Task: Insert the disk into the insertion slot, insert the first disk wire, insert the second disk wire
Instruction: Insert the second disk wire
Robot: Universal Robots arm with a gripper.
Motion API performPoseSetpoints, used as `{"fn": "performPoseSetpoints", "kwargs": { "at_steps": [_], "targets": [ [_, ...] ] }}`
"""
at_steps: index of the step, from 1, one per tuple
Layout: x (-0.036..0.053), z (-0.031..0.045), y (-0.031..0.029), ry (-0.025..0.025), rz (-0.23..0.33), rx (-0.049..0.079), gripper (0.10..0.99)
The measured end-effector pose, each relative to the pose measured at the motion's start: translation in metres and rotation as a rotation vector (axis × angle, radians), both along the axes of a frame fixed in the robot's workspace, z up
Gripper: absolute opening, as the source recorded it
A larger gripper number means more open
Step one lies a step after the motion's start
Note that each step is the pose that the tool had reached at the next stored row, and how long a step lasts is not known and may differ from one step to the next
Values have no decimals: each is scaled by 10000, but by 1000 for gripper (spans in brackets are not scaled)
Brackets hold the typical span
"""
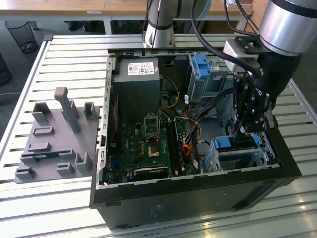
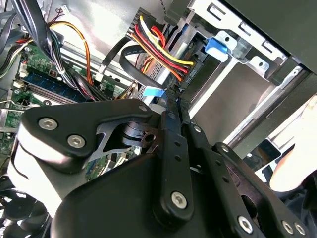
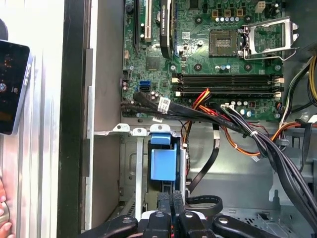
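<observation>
My gripper (image 1: 243, 132) reaches down into the open computer case at the exterior view's right, over the low silver insertion slot (image 1: 247, 159). Its fingers (image 3: 171, 198) are pressed together, shut. The tips stand at the disk's bright blue frame (image 3: 162, 166), which lies in the insertion slot (image 3: 130, 171). That blue frame (image 1: 223, 144) also shows beside the fingers in the exterior view, while the arm hides the disk's body. In the second wrist view the fingertips (image 2: 173, 99) end just short of a black connector (image 2: 190, 74) with red, yellow and black wires. I cannot tell whether anything is pinched.
A taller grey bay with a blue tab (image 1: 200, 64) stands behind the slot. The motherboard (image 1: 148, 144) and power supply (image 1: 136, 82) fill the case's left half. Loose black cables (image 3: 233, 124) cross near the cage. A grey fixture block (image 1: 54, 141) sits left. A hand (image 2: 297, 158) is close outside the case.
</observation>
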State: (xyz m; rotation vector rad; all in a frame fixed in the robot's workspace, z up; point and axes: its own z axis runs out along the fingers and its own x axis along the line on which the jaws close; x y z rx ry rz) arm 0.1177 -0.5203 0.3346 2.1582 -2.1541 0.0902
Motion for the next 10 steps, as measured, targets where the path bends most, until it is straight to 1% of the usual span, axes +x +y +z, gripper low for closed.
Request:
{"fn": "performPoseSetpoints", "kwargs": {
  "at_steps": [10],
  "targets": [
    [12,-4,-10,0,0,-1,141]
  ]
}}
